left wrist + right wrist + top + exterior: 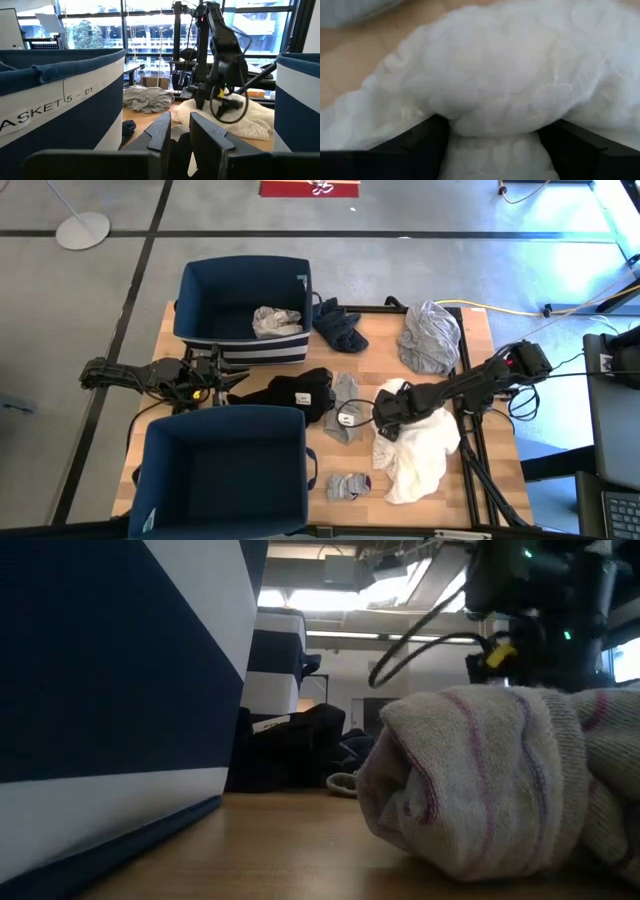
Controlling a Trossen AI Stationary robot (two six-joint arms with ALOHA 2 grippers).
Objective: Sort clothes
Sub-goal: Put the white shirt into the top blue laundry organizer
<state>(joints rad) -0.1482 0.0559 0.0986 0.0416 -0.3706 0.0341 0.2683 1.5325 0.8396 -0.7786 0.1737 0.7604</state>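
My right gripper point(386, 416) sits low on the white garment point(420, 450) at about four o'clock on the table point(480, 350) — fingers open around a fold of it. My left gripper point(232, 383) waits at nine o'clock between the two bins point(240, 285) — fingers slightly spread, empty. Black garment point(290, 393) lies mid-table, grey one point(432, 335) at two o'clock, socks point(348, 486) at six.

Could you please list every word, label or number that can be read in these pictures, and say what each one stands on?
"ASKET 5 - D1": on the white band of the navy bin in the left wrist view; its first letter is cut off.
White tag on the black garment: too small to read.
Tag on the grey garment: too small to read.
Red sign on the floor: its white mark is unreadable.
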